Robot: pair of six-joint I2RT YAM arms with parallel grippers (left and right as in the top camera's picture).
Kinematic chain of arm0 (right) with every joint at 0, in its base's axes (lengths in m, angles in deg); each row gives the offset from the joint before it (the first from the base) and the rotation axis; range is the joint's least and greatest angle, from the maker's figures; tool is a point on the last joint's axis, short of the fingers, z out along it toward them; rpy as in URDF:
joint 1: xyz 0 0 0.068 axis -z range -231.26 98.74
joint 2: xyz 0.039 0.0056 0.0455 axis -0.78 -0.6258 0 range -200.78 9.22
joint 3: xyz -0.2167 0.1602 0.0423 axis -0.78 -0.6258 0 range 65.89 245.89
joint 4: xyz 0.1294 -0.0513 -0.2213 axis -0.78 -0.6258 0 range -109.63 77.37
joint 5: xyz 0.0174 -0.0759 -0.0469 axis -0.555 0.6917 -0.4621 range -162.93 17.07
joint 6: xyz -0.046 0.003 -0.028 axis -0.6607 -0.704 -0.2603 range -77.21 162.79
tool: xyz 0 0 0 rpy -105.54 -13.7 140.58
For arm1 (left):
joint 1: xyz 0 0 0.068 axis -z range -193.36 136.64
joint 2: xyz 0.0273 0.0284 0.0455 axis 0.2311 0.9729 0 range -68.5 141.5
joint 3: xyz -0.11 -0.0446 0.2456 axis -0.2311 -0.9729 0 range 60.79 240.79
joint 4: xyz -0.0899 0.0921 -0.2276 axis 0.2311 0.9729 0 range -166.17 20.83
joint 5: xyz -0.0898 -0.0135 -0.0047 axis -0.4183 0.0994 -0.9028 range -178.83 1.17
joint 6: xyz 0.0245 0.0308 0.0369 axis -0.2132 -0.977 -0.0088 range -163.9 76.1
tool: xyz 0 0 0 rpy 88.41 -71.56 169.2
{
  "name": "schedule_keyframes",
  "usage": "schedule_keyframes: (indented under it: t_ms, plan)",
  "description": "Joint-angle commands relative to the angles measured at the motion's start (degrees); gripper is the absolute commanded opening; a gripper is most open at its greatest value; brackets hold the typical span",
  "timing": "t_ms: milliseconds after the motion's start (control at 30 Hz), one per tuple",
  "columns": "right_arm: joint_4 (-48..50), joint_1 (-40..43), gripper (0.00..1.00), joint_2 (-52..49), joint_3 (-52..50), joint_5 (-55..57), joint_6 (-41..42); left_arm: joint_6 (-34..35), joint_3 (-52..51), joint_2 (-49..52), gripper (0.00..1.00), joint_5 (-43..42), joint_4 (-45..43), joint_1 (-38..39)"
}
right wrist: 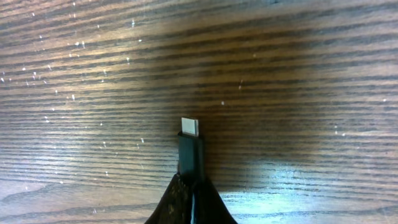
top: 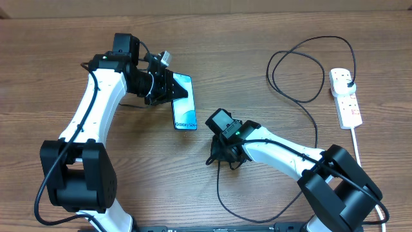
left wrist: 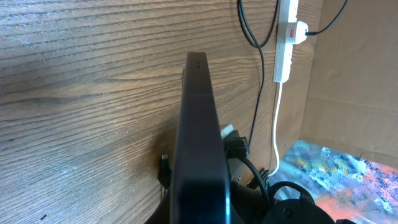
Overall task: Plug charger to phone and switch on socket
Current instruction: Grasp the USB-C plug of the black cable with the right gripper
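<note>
The phone (top: 184, 103) is held slanted above the table, left of the middle, its light blue screen facing up. My left gripper (top: 165, 88) is shut on its far left end; in the left wrist view the phone (left wrist: 199, 130) shows edge-on between the jaws. The charger (top: 293, 96) loops from its black plug (top: 348, 81) in the white socket (top: 347, 103) down to my right gripper (top: 217, 156). That gripper is shut on the charger's connector (right wrist: 191, 154), whose silver tip (right wrist: 189, 127) sticks out just above the wood. The socket (left wrist: 285, 43) also shows far off in the left wrist view.
The socket's thick white cord (top: 356, 143) runs toward the front right edge. Slack black cable (top: 222, 200) curves across the front of the table below my right arm. A cardboard wall (left wrist: 354, 68) stands behind the socket.
</note>
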Motion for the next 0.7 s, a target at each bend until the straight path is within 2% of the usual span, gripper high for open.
schedule_keyframes:
  t_ms: [0,167,300,433,667]
  plan:
    - [-0.37,-0.11,0.04,-1.25,0.76,-1.79,1.03,-1.49,0.07,-1.20,0.04,-2.99,-0.50,-0.35]
    - [-0.52,0.57,0.03,-1.22,0.76,-7.41,0.76,-0.66,0.07,-1.20,0.04,-4.85,-1.11,-0.50]
    - [-1.57,3.67,0.04,-0.63,0.76,-16.72,-3.69,-0.70,0.07,-1.20,0.04,-9.64,-1.22,-1.46]
    - [-1.22,7.96,0.04,1.42,0.76,-27.36,-11.04,-3.32,0.07,-1.22,0.04,-15.06,-0.15,-3.26]
    - [-2.01,14.14,0.04,9.20,0.76,-47.93,-29.14,-10.86,0.07,-1.22,0.04,-22.53,5.77,-7.21]
